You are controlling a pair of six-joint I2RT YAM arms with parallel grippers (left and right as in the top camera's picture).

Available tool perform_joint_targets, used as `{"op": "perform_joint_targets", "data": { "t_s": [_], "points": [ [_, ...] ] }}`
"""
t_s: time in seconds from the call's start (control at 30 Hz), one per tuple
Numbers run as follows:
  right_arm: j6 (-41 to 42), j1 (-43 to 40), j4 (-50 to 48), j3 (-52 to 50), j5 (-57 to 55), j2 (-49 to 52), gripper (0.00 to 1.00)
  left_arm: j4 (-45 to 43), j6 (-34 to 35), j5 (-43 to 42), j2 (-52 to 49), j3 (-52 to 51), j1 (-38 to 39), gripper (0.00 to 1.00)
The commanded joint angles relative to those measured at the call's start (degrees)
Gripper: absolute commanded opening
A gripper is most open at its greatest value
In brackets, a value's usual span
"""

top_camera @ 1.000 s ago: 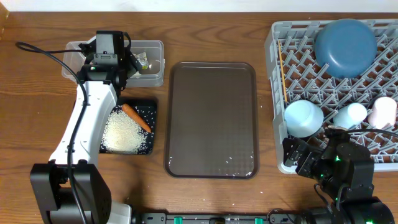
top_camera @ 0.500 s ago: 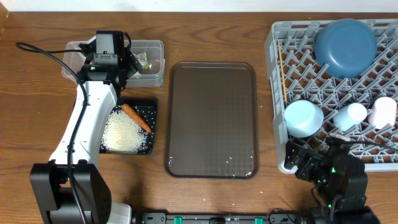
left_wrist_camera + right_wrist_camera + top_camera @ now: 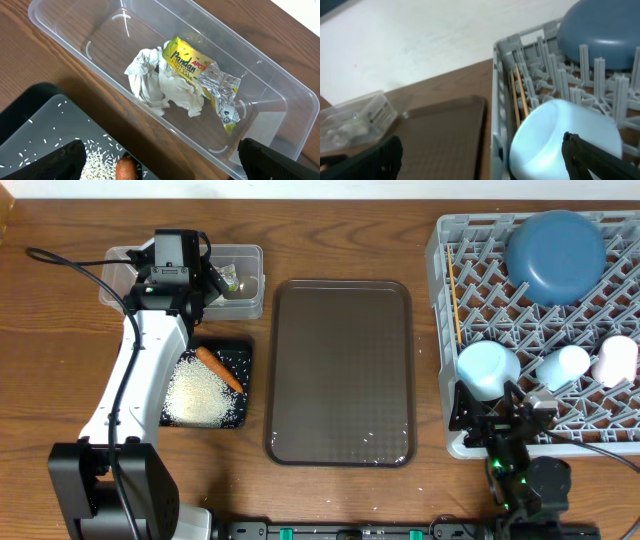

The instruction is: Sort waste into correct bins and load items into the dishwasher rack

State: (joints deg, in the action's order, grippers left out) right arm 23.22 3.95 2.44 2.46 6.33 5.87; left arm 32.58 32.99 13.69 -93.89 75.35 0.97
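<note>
With the left gripper (image 3: 165, 160) and right gripper (image 3: 482, 159) held apart and empty, waste (image 3: 165, 85) binned in the tub (image 3: 250, 250) and black tray (image 3: 243, 348) at left of the frame, and dishes (image 3: 555, 242) set in the rack (image 3: 438, 300) at right, only withdrawal is judged needed.

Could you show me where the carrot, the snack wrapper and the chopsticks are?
carrot (image 3: 218, 368): overhead view, middle of its orange body.
yellow-green wrapper (image 3: 186, 59): left wrist view, on its printed yellow face.
chopsticks (image 3: 454, 298): overhead view, midway along the sticks.
</note>
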Motion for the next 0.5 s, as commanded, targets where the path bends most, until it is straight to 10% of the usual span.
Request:
{"op": "perform_joint_targets", "data": {
  "t_s": [0.0, 0.47],
  "points": [
    [-1.81, -1.73, -0.74, -2.14, 1.62, -1.90, 0.99, -0.02, -0.33, 0.31, -0.52, -0.02, 0.00, 0.99],
    [-27.34, -2.27, 1.27, -2.14, 0.85, -5.60, 0.99, -0.02, -0.33, 0.31, -0.52, -0.02, 0.00, 0.99]
  ]
}}
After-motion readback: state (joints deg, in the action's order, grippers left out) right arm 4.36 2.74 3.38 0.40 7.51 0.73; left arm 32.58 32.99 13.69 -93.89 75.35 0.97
